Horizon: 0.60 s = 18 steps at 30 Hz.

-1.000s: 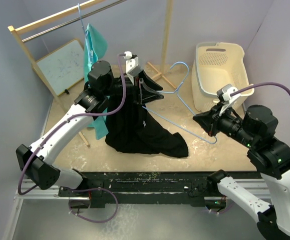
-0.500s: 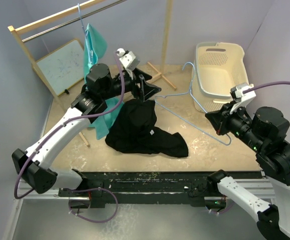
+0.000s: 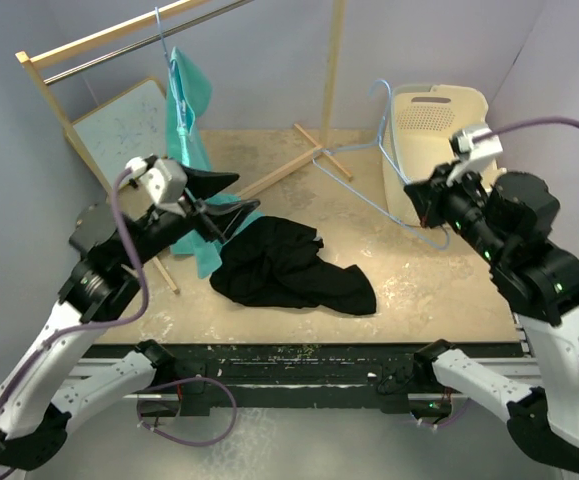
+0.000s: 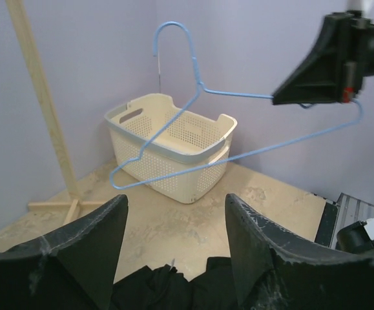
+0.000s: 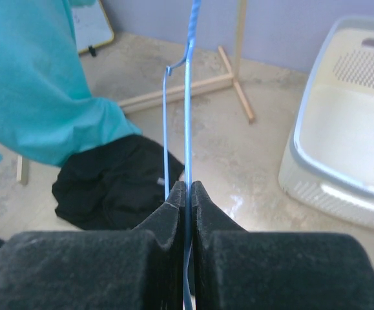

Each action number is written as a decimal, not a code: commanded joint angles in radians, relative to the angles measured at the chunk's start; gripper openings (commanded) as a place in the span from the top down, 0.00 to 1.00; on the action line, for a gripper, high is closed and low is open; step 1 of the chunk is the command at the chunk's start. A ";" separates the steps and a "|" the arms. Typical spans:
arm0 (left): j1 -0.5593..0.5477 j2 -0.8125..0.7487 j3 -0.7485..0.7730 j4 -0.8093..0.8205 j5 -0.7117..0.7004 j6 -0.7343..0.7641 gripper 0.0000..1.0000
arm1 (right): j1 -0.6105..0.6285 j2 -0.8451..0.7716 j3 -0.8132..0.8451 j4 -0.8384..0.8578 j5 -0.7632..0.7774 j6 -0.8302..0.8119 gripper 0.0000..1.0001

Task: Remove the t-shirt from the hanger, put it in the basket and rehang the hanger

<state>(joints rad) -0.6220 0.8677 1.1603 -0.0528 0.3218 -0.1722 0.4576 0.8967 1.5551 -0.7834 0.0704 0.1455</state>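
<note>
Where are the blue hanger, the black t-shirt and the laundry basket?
blue hanger (image 5: 188, 97): right wrist view, on the straight stretch of wire.
black t-shirt (image 3: 289, 265): top external view, middle of the crumpled cloth.
laundry basket (image 4: 199, 185): left wrist view, lower part of its perforated front wall.

Overhead view from behind; wrist views low, near, sharing hanger (image 5: 190, 97) and basket (image 4: 199, 177).

A cream basket (image 3: 431, 130) stands in the far right corner. A teal cloth (image 3: 191, 90) hangs from the wooden rack (image 3: 335, 70), beside a whiteboard (image 3: 119, 130).
</note>
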 commanded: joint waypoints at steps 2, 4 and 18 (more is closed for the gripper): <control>0.002 -0.162 -0.057 -0.060 -0.032 0.063 0.38 | -0.002 0.182 0.125 0.315 -0.006 -0.060 1.00; 0.001 -0.241 -0.088 -0.080 -0.094 0.070 0.39 | -0.002 0.258 0.189 0.380 -0.017 -0.075 1.00; 0.001 -0.584 -0.192 -0.351 -0.423 0.096 0.42 | -0.002 0.725 0.675 0.617 0.003 -0.190 1.00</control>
<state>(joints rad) -0.6220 0.3370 0.9825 -0.3328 0.0139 -0.0883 0.4576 1.5555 2.0853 -0.2855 0.0624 0.0120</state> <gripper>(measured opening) 0.590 0.018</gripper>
